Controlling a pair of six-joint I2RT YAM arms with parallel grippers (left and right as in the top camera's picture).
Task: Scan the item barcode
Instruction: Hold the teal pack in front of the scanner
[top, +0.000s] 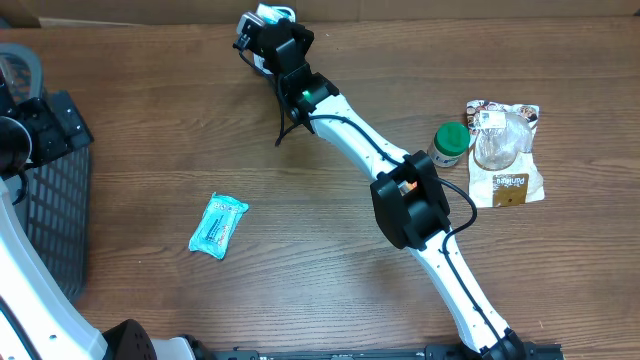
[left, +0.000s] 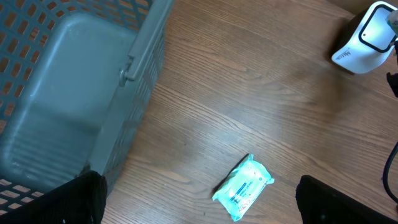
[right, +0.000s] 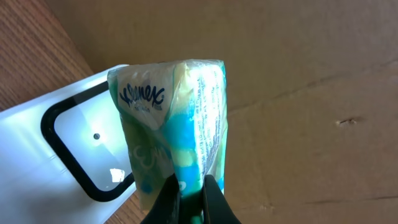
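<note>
Two tissue packs: one held pack (right: 177, 118) in the right jaws, and one loose pack (top: 218, 225) lying flat on the table (top: 330, 290).
Held pack, appearance: soft film wrap, white with blue and pale yellow-green patches. "Kleenex" is printed in blue on the upper end face. It stands on end.
Held pack, position: at the far edge of the table, just in front of the scanner (right: 62, 149) and overlapping the right part of its black-framed window. Whether the two touch cannot be told.
Right gripper (right: 191, 200): jaws clenched on the bottom edge of the held pack.
Left gripper (left: 206, 202): jaws spread wide with nothing grasped, above the table beside the basket (top: 55, 185).
Loose pack, position: left of centre, well apart from the scanner, between the basket and the right arm.
Count, other items: one white scanner, one grey slatted basket, one green-lidded jar (top: 450, 143), and one printed pouch (top: 508, 180) just beside the jar.
Hidden or unclear: the held pack's face toward the scanner is turned away from the wrist camera. From overhead the right gripper covers most of that pack. A clear object lies on the pouch but cannot be identified. The basket is cut off at the left frame edge. Only the finger ends show.
</note>
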